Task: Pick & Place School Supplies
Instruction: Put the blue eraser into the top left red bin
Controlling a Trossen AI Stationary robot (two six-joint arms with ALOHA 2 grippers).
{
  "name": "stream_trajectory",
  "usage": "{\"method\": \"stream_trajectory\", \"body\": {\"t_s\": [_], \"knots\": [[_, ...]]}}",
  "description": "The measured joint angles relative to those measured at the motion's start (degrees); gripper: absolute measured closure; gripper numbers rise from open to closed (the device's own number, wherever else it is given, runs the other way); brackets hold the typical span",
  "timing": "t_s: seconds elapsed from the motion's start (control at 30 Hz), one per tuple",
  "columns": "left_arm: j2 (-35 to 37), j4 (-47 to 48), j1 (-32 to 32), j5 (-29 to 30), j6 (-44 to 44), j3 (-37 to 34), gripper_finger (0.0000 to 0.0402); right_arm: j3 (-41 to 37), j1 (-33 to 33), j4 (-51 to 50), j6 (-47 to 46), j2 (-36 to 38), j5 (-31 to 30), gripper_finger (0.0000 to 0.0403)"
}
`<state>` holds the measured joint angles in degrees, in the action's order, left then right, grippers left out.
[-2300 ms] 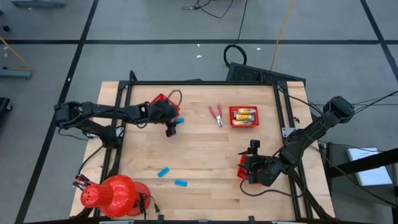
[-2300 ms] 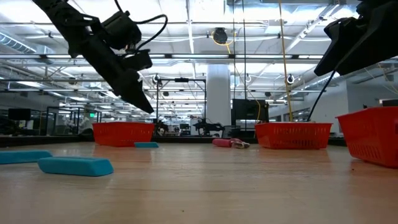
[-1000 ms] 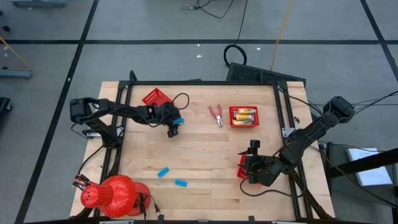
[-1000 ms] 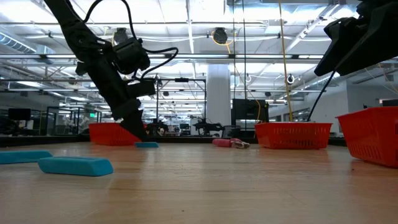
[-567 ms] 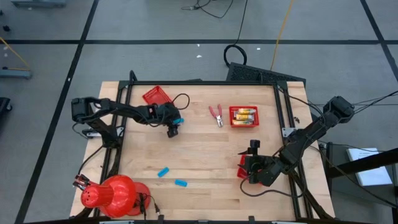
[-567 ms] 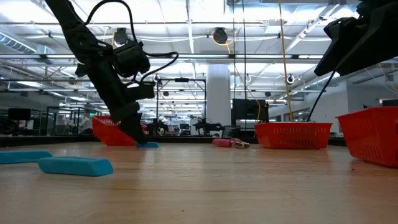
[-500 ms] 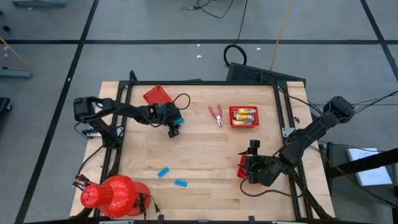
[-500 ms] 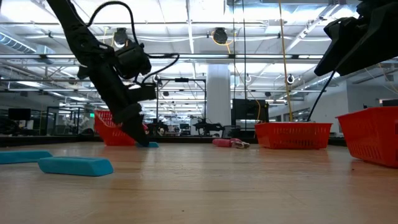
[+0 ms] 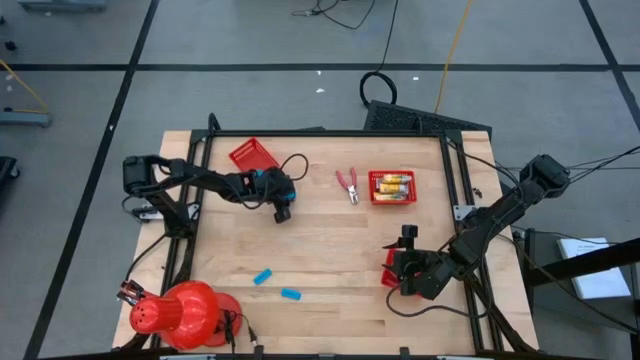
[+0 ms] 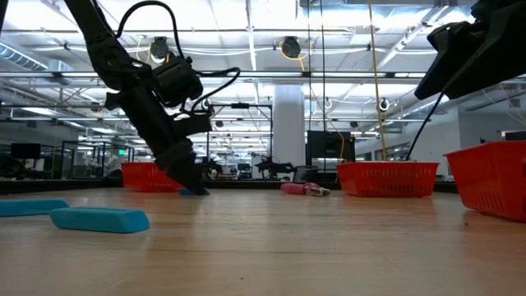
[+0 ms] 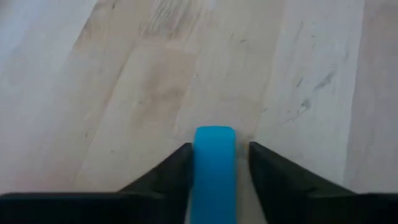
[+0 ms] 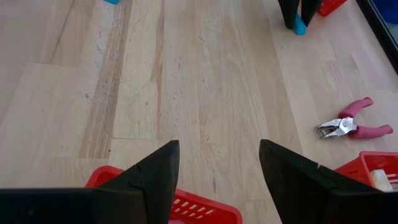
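One blue eraser (image 11: 214, 171) lies lengthwise between the left gripper's (image 11: 217, 163) fingers, which are closing around it.

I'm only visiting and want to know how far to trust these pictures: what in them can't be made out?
- Left tool: left wrist view, the blue eraser sits between its fingers; actual contact isn't clear.
- Blue eraser: high view, the tool covers it almost wholly.
- Near red basket: right wrist view, cut off by the picture edge; contents unseen.
- Yellow packets: high view, too small to count.
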<state>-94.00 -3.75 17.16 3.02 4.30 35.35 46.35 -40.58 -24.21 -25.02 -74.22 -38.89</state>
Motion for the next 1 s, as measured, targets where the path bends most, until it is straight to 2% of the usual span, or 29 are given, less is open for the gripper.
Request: {"method": "stream_trajectory", "body": {"t_s": [0.13,0.2,0.53,0.83,1.0], "knots": [[0.1,0.5,-0.1,0.3,0.8,0.0,0.0322,0.0,0.0,0.0,0.0,0.0,0.0,0.0190],[0.1,0.5,-0.1,0.4,1.3,0.0,0.0341,0.0,0.0,0.0,0.0,0.0,0.0,0.0190],[0.8,2.2,-2.7,1.8,3.0,2.7,0.0341,0.0,0.0,0.0,0.0,0.0,0.0,0.0190],[6.8,4.5,-4.3,1.4,7.2,8.0,0.0343,0.0,0.0,0.0,-1.1,0.0,0.0,0.0190],[10.0,9.4,-1.5,7.9,7.9,8.7,0.0343,0.0,0.0,0.0,-1.3,0.0,0.1,0.0190]]}}
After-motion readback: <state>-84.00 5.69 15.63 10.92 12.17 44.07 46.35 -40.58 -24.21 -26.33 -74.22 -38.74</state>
